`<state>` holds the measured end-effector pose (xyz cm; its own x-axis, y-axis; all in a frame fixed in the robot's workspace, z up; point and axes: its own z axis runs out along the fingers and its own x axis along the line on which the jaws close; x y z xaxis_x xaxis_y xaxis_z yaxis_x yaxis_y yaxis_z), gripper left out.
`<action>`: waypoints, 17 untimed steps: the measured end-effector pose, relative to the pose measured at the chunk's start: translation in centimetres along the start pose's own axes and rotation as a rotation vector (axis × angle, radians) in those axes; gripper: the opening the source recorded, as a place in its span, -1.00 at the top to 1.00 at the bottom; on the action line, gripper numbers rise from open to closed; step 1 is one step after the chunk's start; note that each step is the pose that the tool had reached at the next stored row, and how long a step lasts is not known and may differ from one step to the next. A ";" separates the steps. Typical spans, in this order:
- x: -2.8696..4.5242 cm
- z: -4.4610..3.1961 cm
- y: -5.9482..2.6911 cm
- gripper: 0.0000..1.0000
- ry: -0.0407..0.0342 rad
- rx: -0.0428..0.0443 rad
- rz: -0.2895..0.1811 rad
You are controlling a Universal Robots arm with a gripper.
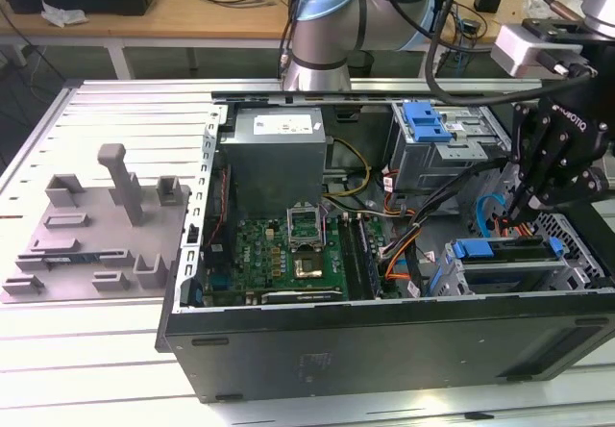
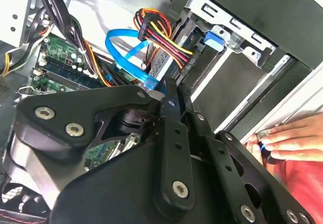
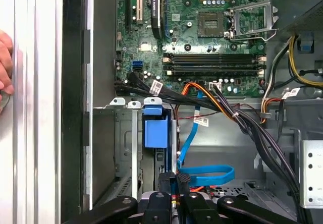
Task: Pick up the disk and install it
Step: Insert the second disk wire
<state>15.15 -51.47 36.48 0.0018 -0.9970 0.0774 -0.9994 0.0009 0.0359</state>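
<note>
Reaching down into the open computer case (image 1: 384,336), the hand (image 1: 524,217) hangs beside the drive cage (image 1: 519,263); its fingers are nearly closed.

The gripper (image 1: 520,217) hangs low inside the open case (image 1: 384,345), at its end toward the exterior view's right, with little room around it. Just beside it a blue cable (image 3: 202,171) loops across, and a bundle of black and orange wires (image 3: 237,115) crosses between it and the motherboard (image 1: 279,254). The cage (image 1: 519,263) with its blue latch (image 3: 155,130) fills the corner below. A hand (image 2: 290,141) rests at the case's outer edge. The bench (image 1: 58,360) beyond the fixture (image 1: 91,225) lies open.
</note>
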 end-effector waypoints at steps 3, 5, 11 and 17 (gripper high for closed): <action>0.87 0.13 0.00 0.68 -0.0185 0.0025 -0.005; 1.39 0.20 -0.01 0.68 -0.0393 0.0038 -0.006; 2.29 0.38 -0.01 0.68 -0.0889 0.0064 -0.011; 2.30 0.38 -0.01 0.68 -0.0889 0.0064 -0.012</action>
<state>15.15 -53.79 36.28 0.0113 -0.9999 -0.0119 -0.9995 -0.0116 0.0299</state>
